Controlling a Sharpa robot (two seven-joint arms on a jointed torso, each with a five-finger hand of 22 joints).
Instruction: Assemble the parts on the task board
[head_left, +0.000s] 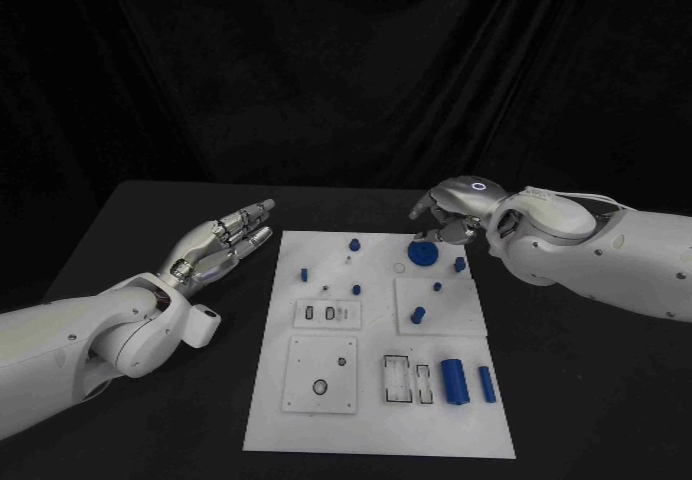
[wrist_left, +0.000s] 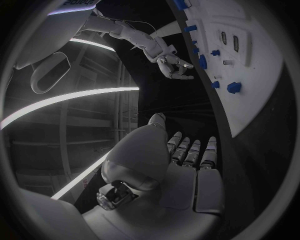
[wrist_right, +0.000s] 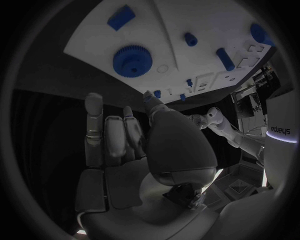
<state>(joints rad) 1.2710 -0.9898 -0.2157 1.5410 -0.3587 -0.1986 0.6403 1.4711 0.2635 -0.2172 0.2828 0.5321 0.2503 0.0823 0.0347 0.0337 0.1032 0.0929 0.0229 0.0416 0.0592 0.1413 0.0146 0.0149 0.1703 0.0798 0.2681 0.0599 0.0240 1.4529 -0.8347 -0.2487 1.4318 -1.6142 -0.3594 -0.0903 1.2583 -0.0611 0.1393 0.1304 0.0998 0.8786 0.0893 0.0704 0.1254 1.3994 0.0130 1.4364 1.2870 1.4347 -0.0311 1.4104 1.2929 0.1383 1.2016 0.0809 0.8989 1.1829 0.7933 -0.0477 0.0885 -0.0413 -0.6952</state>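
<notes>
Looked light, rigid, slick: blue gear (head_left: 423, 254) best pinched by its toothed rim; right robot hand (head_left: 449, 218) above, empty, fingers loosely apart.

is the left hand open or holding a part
Open. In the head view the left hand hovers beside the task board with fingers stretched out, and its wrist view shows a bare palm.

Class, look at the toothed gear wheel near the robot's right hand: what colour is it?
Blue. The round toothed gear wheel shows best in the right wrist view, lying on the white task board.
</notes>
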